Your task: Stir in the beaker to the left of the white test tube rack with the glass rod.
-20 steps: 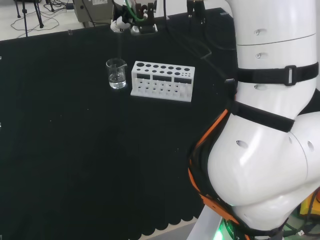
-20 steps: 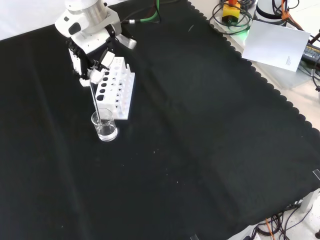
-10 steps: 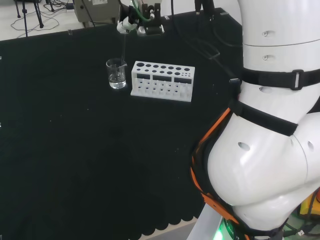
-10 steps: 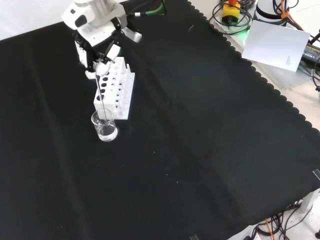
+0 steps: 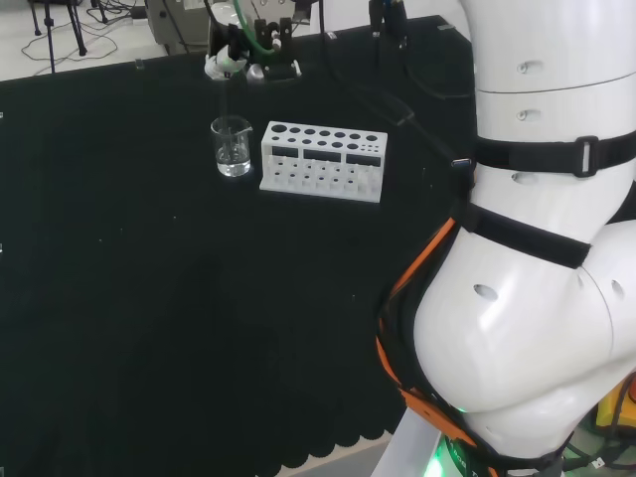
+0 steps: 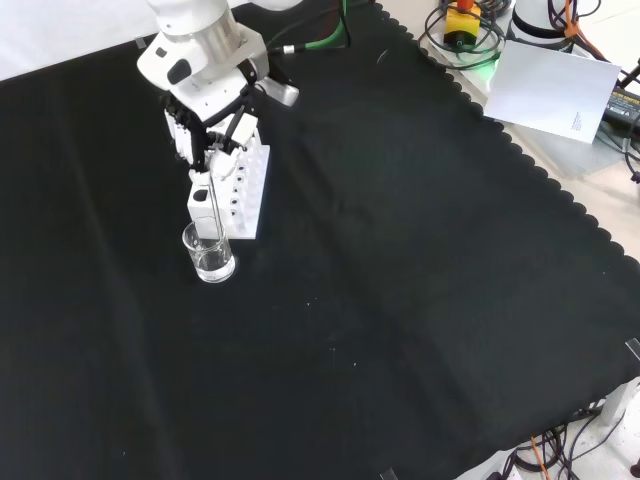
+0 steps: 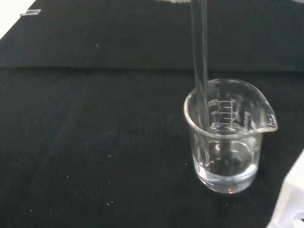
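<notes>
Standing on the black cloth (image 6: 400, 300), the beaker (image 6: 208, 252) is sitting just beside the short end of the white rack (image 6: 232, 187) in the front view; in the head view the beaker (image 5: 232, 146) is sitting just left of the rack (image 5: 322, 161), with a narrow strip of cloth (image 5: 149, 298) between them. The hand (image 6: 212, 128) is hanging above the far end of the rack in the front view, its fingers curling in and pinching the top of the rod (image 6: 215, 205). The rod is running down from the fingers, nearly upright, and its lower end is dipping into the beaker. In the head view the hand (image 5: 238, 62) is showing above and beyond the beaker, near the far edge of the cloth, and the rod is too faint there to trace.

In the wrist view the rod (image 7: 199, 71) is passing over the beaker's (image 7: 228, 137) rim on the side away from the spout and is reaching down close to the inner wall; whether its tip is touching the bottom cannot be told. The beaker is standing upright, with printed marks on its wall and a shallow layer of clear liquid lying at the bottom. A corner of the rack (image 7: 292, 199) is showing just beside the beaker on the spout side.

The arm's big white links (image 5: 537, 248) are rising at the right of the head view.
</notes>
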Controlling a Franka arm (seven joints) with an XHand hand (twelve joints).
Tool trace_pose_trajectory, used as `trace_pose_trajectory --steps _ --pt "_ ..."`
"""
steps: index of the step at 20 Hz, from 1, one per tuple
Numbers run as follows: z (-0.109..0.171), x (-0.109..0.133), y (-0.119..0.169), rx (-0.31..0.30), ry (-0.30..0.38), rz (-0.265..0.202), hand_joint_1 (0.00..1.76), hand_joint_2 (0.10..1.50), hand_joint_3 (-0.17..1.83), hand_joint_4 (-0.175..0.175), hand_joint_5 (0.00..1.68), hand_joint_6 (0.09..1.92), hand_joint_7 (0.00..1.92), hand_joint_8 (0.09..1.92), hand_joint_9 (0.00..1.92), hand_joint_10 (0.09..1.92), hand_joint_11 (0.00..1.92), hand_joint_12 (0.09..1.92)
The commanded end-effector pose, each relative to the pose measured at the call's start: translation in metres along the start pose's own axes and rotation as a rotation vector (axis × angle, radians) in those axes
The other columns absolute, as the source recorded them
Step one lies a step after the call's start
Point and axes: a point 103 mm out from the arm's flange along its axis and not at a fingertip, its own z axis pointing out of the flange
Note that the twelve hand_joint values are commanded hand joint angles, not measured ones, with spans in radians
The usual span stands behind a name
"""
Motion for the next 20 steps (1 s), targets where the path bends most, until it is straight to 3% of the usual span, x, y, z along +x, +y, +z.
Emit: trace_pose_trajectory --steps 1,13,16,20 --pt "0.003 -0.005 0.021 -0.007 0.012 0.016 1.31 1.1 -0.17 -0.175 1.37 0.09 1.21 0.96 1.71 0.64 1.34 0.67" --pt "-0.021 -0.066 0.003 -0.044 0.009 0.118 1.31 1.1 -0.17 -0.175 1.37 0.09 1.21 0.96 1.71 0.64 1.34 0.66" --pt "-0.021 -0.066 -0.006 -0.035 0.021 0.118 1.31 1.1 -0.17 -0.175 1.37 0.09 1.21 0.96 1.71 0.64 1.34 0.66" --pt "-0.018 -0.042 -0.011 -0.027 0.015 0.078 1.31 1.1 -0.17 -0.175 1.37 0.09 1.21 0.96 1.71 0.64 1.34 0.66"
